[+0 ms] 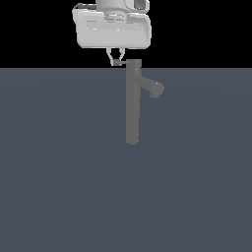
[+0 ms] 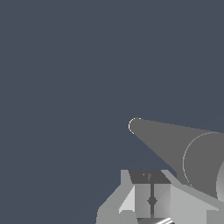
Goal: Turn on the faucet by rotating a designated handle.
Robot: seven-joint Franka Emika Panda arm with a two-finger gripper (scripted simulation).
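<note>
A blue-grey floor (image 1: 59, 187) spreads under the dark-grey faucet (image 1: 132, 106), which stands upright near the middle of the scene, its spout stub (image 1: 153, 88) angling off toward the exterior view's right. From the faucet's top cap the thin light-grey handle (image 1: 119, 62) sticks out toward the exterior view's left. The gripper (image 1: 115, 60) hangs directly above, fingers drawn close about the handle, though firm clamping cannot be told.
</note>
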